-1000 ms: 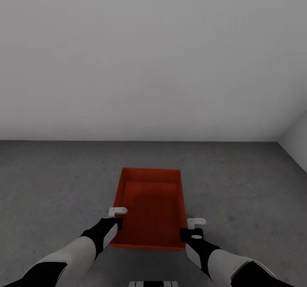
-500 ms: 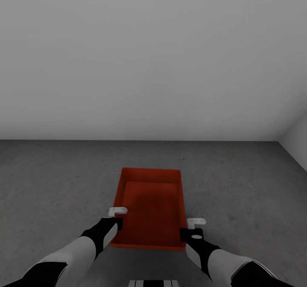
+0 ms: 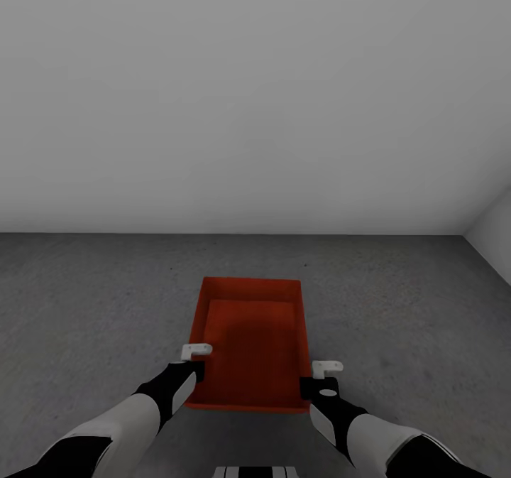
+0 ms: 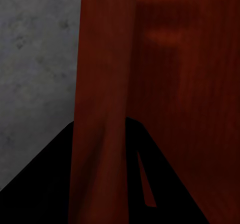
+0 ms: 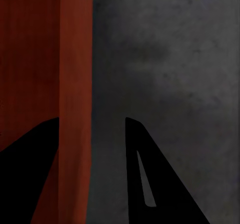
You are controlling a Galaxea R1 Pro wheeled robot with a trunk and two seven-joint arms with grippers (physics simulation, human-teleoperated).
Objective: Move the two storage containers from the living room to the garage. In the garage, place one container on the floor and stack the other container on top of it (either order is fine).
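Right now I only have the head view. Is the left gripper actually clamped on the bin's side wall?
Observer: Yes. In the left wrist view the left gripper has the container by its side wall, pinched between both fingers with no gap either side.
Operator: Right side the same?
Observer: No. The right gripper straddles its wall, but the outer finger stands apart from it, with floor showing between.
Operator: And the inner finger?
Observer: The inner finger lies against the wall's inside face, no gap visible.
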